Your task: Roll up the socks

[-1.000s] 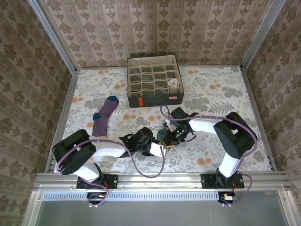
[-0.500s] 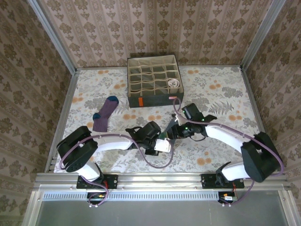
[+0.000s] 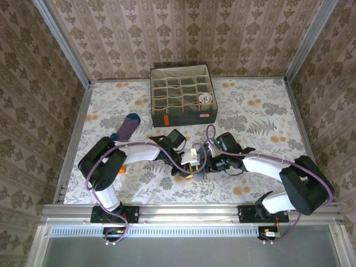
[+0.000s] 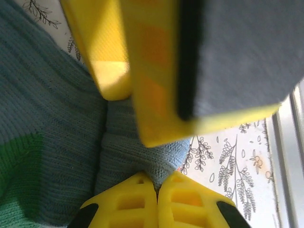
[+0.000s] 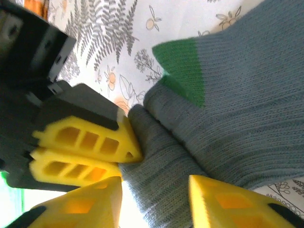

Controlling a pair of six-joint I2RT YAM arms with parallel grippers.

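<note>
A grey-blue sock [image 5: 223, 109] with a green toe [image 5: 183, 64] lies bunched on the flowered cloth between both grippers. My left gripper [image 4: 157, 183] is shut on a fold of this sock [image 4: 118, 152]; in the top view that gripper [image 3: 194, 163] sits mid-table. My right gripper [image 5: 156, 187] is open, one finger on each side of the same fold, and faces the left fingers [image 5: 90, 137] closely. From above, the right gripper [image 3: 207, 162] nearly touches the left one. A purple sock [image 3: 127, 127] with a blue toe lies flat at the left. A white rolled sock [image 3: 207, 98] sits in the box.
The grey fabric box [image 3: 182, 114] with many compartments stands at the back centre. Metal rails [image 3: 72, 139] border the table on the left, right and near edges. Cables loop from both wrists over the cloth near the grippers.
My right gripper has opened and loosened from the sock fold. Both arms have shifted, the left gripper moving right and farther in. The left gripper stays shut on the sock.
</note>
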